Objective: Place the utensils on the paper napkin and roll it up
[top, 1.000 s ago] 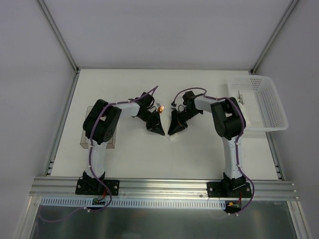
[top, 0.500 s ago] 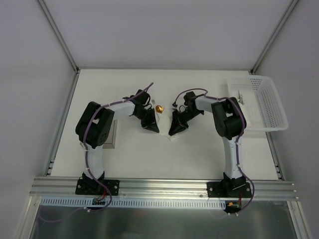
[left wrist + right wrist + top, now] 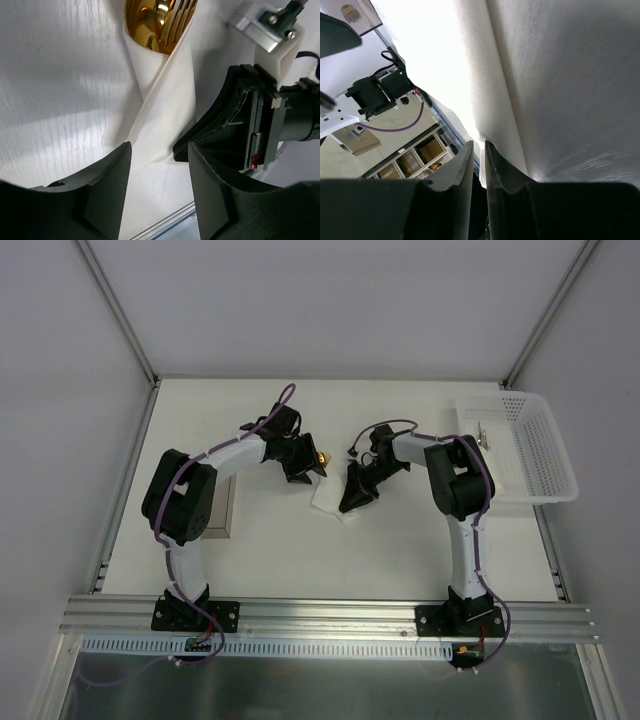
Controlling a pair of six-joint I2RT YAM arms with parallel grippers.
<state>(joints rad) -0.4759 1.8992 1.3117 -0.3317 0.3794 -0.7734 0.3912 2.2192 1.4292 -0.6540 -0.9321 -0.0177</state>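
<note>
White bench is carrying everything, two arms bolted at its near edge. White perforated basket is sitting at the far right edge, well apart from the action. Left arm is bending in toward centre, with a grey block lying just beside its elbow. Right arm is reaching left toward the centre too. Paper napkin is lying mid-bench between the two arms, wrapped into a cone-like roll around the utensils, whose gold heads are poking out of its open top end. Left fingers are standing apart with a clear gap, near the napkin's open end, gripping nothing. Right fingers are showing only a thin slit and appear to be pinching the napkin's edge at its near corner, the tip resting low on the bench.
</note>
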